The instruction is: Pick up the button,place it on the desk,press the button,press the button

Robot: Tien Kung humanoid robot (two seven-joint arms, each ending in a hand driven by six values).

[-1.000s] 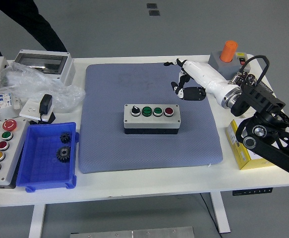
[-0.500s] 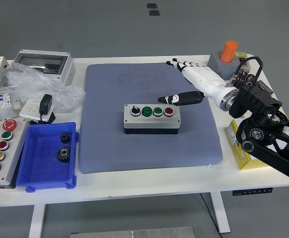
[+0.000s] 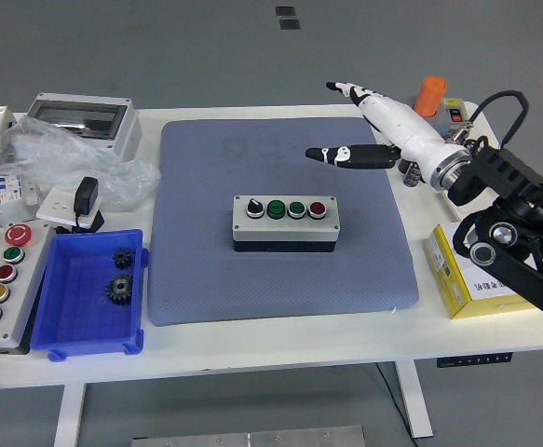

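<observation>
Right hand (image 3: 369, 130) hovers open, holding nothing, beyond the button box (image 3: 285, 222); two gears (image 3: 119, 275) sit in the blue tray (image 3: 71, 321).

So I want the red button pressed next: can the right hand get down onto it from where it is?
Probably yes. The right hand hovers open above the mat, behind the button box, and nothing lies between its thumb and the red button.

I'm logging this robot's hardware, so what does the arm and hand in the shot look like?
Only the right arm shows: black, angular links with a round silver joint cap and a black cable looping above it. Its right hand has a glossy white shell, a silver wrist ring, and fingers with black segments.
</observation>
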